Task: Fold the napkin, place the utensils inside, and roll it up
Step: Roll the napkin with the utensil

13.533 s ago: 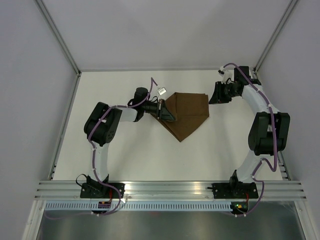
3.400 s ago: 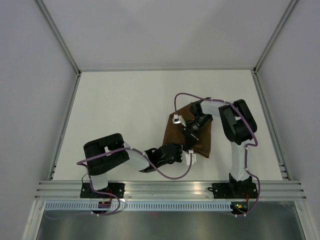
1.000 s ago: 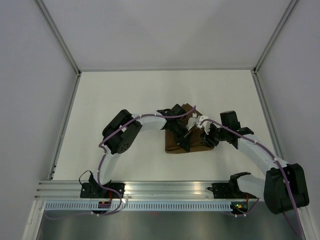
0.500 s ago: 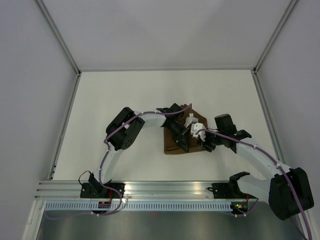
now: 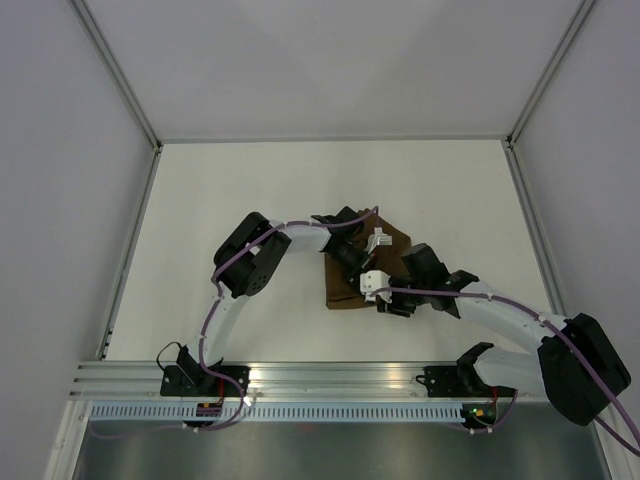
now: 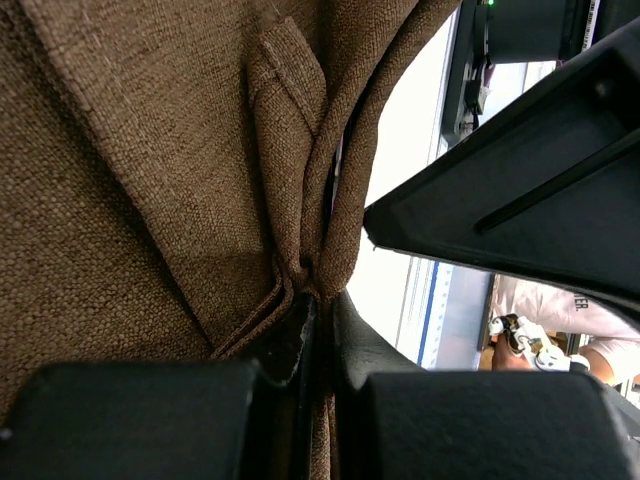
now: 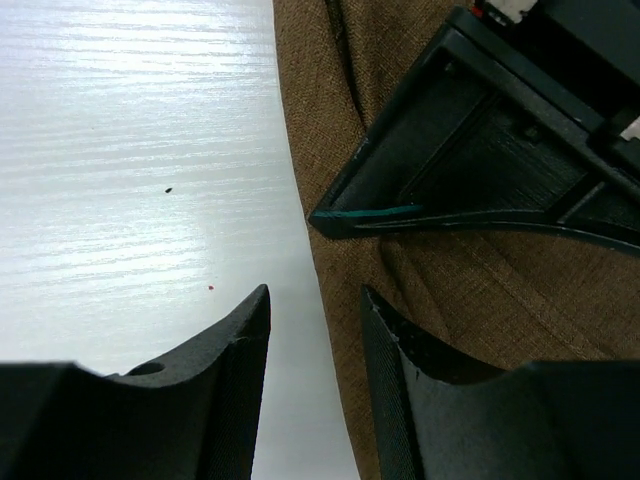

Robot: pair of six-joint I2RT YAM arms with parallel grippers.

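Napkin: the large dark brown woven cloth napkin (image 5: 343, 292) lies in an uneven folded bundle near the middle of the white matte table (image 5: 230, 180), slightly to the right.
Left gripper: the left gripper (image 6: 318, 310) is clamped tight on a raised pleat of the napkin, and the fabric gathers into the pinch beside a hemmed flap.
Right gripper: the right gripper (image 7: 313, 296) has its jaws parted by a narrow gap and holds nothing. It sits over the near part of the napkin, at an edge where cloth meets bare table. Whether it touches the fabric is hard to tell.
Knife: no knife shows in any view. It may be hidden under the folds, but that cannot be told.
Textures: the cloth is coarse, limp and matte, with stitched hems. The table has a smooth, faintly grained sheen. The fingers are hard black plastic wedges.
Risk, crowding: the two grippers sit almost against each other, so a small move could knock them together.
Risk, slip: only a thin pleat is pinched, and a pull could free it or drag the whole bundle across the smooth table and spoil the fold.
Risk, layers: the right gripper may catch one layer only.
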